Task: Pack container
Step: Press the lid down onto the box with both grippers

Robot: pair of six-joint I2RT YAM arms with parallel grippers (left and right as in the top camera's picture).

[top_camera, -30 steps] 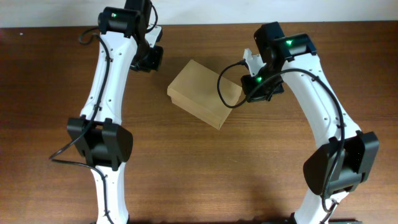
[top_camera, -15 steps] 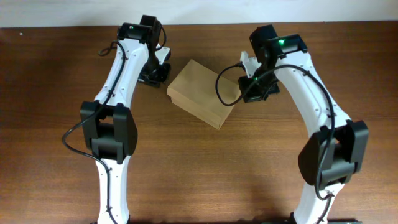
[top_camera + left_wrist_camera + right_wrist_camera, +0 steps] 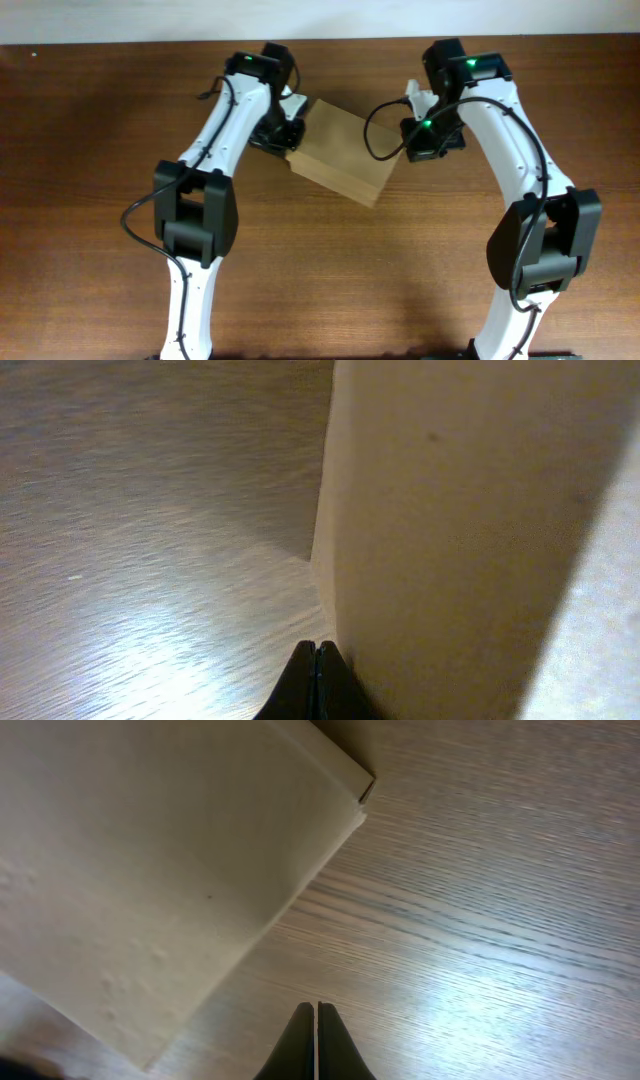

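Observation:
The container, a plain tan cardboard box (image 3: 345, 155) with its lid down, lies at an angle on the wooden table (image 3: 100, 200) between my arms. My left gripper (image 3: 291, 141) is shut and empty, with its tips against the box's left side. In the left wrist view the box wall (image 3: 450, 530) fills the right half, right beside the shut gripper (image 3: 316, 652). My right gripper (image 3: 413, 148) is shut and empty, just off the box's right corner. In the right wrist view the box (image 3: 150, 870) fills the upper left, apart from the gripper (image 3: 316, 1012) over bare wood.
A pale wall strip (image 3: 320, 18) runs along the table's far edge. Both arm bases stand at the near edge, the left arm's (image 3: 185, 330) and the right arm's (image 3: 510, 330).
My left gripper has swung right from the far left and reached the box's left side. The box has slid a little to the right. My right gripper has backed off slightly to the right.

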